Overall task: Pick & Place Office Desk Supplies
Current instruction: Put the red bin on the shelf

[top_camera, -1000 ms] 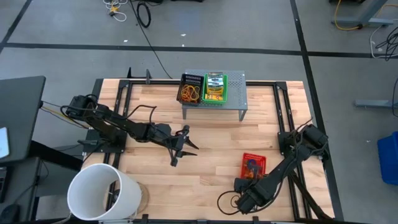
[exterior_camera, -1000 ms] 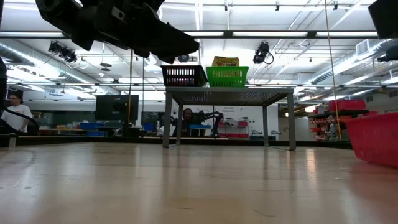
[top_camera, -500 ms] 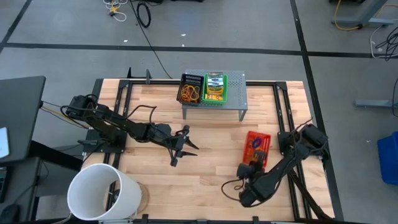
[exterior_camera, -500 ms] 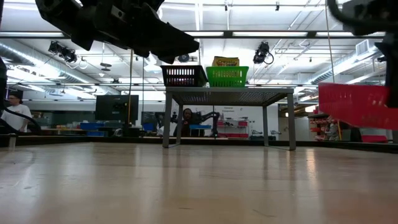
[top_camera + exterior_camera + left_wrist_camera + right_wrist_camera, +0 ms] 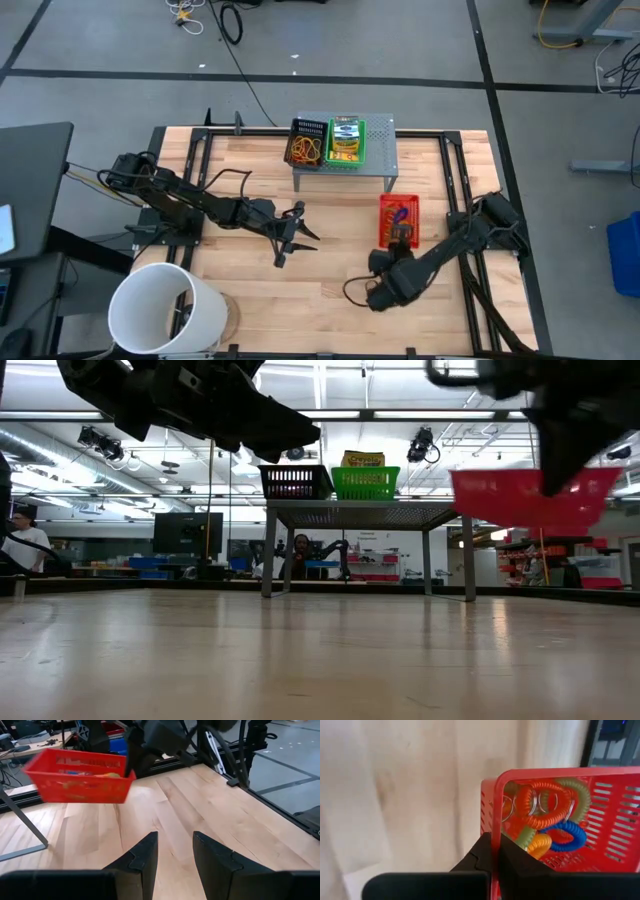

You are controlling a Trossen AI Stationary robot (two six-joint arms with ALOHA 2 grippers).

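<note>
R gripper (image 5: 398, 238) was clamped on the near wall of the red tray (image 5: 399, 212), held off the table w/ its length running ahead of the fingers toward the stand (image 5: 344, 165); L gripper (image 5: 290, 235) hung half-open, empty.

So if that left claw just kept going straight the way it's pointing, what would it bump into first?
Probably the wrist of the right arm that is carrying the red tray; it hangs ahead of the left gripper, slightly to one side, so depth is uncertain.
</note>
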